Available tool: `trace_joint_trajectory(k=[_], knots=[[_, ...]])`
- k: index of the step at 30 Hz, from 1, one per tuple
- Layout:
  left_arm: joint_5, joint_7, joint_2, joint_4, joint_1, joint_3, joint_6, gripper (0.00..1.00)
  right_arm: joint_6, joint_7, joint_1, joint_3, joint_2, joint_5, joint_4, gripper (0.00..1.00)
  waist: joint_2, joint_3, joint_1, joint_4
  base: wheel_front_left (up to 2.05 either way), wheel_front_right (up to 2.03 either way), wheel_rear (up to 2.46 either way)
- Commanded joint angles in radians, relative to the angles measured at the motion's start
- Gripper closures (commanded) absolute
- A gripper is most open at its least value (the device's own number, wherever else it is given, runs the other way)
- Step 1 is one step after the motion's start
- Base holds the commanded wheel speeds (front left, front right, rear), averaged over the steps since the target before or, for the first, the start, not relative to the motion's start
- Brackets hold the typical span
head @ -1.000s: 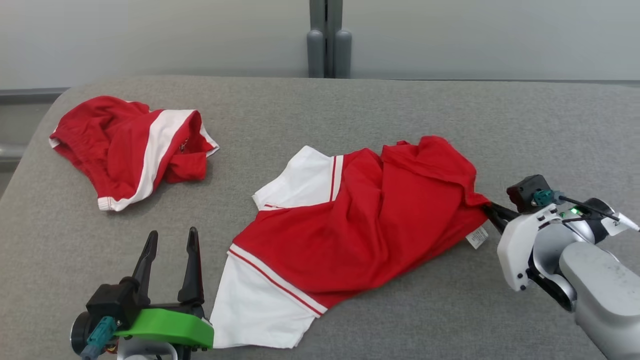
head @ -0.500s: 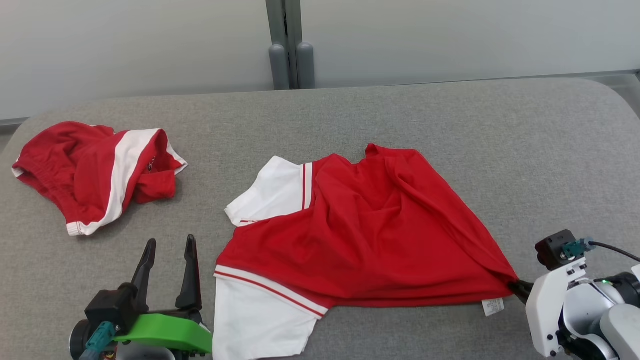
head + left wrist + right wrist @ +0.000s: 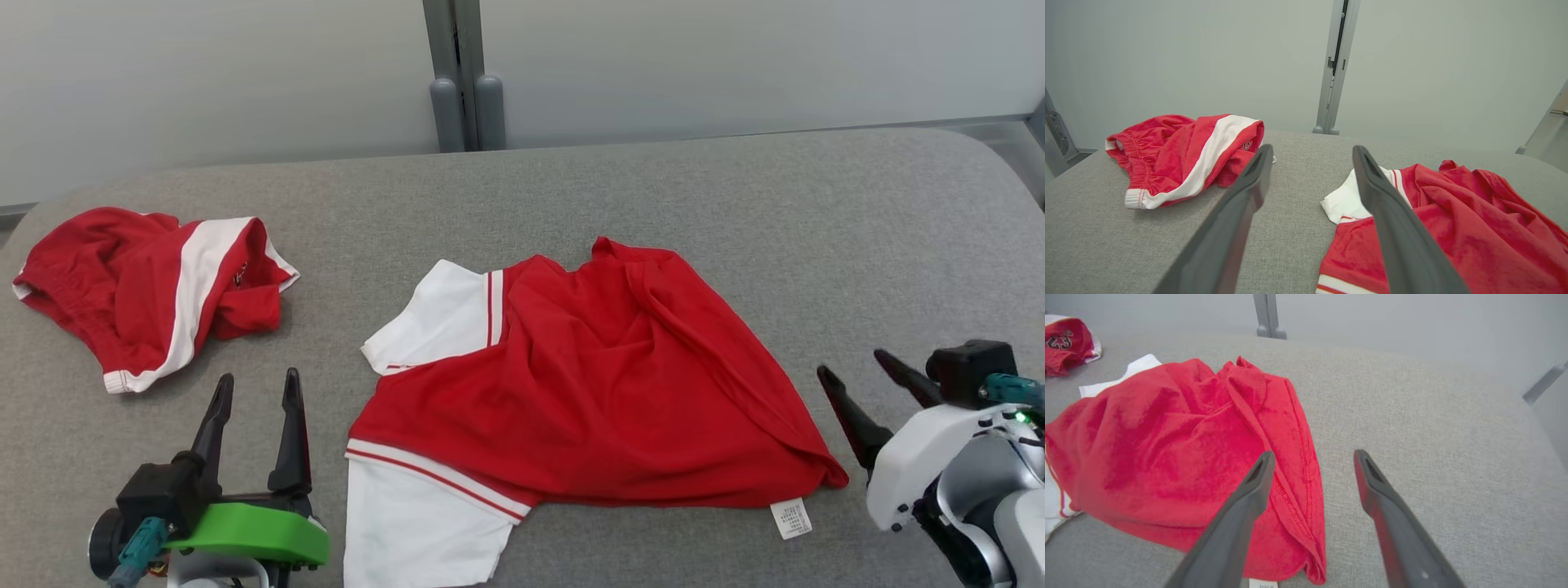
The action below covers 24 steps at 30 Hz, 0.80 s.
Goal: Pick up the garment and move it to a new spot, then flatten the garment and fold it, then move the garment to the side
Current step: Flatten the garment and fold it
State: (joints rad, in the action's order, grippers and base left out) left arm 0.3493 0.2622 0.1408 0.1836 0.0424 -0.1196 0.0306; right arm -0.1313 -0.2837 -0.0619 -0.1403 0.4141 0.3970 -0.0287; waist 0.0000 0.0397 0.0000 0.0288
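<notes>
Two grippers are in view, each with its two fingers apart and nothing between them. The right gripper [image 3: 849, 362] hovers just beside the right corner of the red shirt [image 3: 588, 392], close to it but not touching. The left gripper [image 3: 258, 375] waits low at the near left, beside the shirt's white sleeve.

The shirt, which I take for the garment of the task, lies in the middle of the grey table [image 3: 735, 212]. It is partly spread, with creases across the body and a fold along its right side. I judge that the moving is done and the flattening is in hand. The next move calls for both grippers to take opposite edges and pull the cloth smooth, low over the table, before any fold.

Counted: two grippers, two garments (one shirt, one pair of red shorts [image 3: 147, 286] well apart at the far left), one white label [image 3: 790, 518] at the shirt's near right corner, one table.
</notes>
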Motion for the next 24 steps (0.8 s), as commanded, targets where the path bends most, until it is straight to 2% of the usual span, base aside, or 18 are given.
trace_joint_trajectory(k=[1, 6, 10, 12, 17, 24], knots=[[-0.014, 0.000, 0.011, -0.010, 0.003, 0.003, -0.005, 0.00, 0.001, 0.045, 0.011, 0.010, -0.023, -0.023, 0.019, 0.00, 0.0000, -0.010, 0.0000, 0.002, 0.00, 0.00, 0.00], [-0.009, 0.002, 0.019, -0.041, -0.015, 0.011, -0.010, 0.00, 0.001, 0.277, 0.025, 0.042, -0.132, -0.089, 0.016, 0.00, 0.0000, -0.035, 0.0000, 0.003, 0.00, 0.00, 0.00], [-0.012, 0.003, 0.022, -0.045, -0.033, 0.025, -0.002, 0.00, 0.001, 0.450, 0.037, 0.046, -0.188, -0.132, -0.043, 0.00, 0.0000, -0.041, 0.0000, 0.005, 0.00, 0.00, 0.00], [-0.016, 0.004, 0.006, -0.063, -0.036, 0.040, 0.002, 0.00, 0.001, 0.509, 0.033, 0.046, -0.210, -0.127, -0.078, 0.00, 0.0000, -0.042, 0.0000, 0.005, 0.00, 0.00, 0.00], [-0.064, 0.003, -0.016, -0.096, -0.072, 0.071, 0.008, 0.00, 0.001, 0.549, 0.039, 0.055, -0.230, -0.154, -0.127, 0.00, 0.0000, -0.040, 0.0000, 0.009, 0.00, 0.00, 0.00], [-0.096, 0.003, -0.049, -0.091, -0.085, 0.094, 0.034, 0.00, 0.001, 0.549, 0.053, 0.074, -0.249, -0.162, -0.106, 0.00, 0.0000, -0.042, 0.0000, 0.022, 0.00, 0.00, 0.00]])
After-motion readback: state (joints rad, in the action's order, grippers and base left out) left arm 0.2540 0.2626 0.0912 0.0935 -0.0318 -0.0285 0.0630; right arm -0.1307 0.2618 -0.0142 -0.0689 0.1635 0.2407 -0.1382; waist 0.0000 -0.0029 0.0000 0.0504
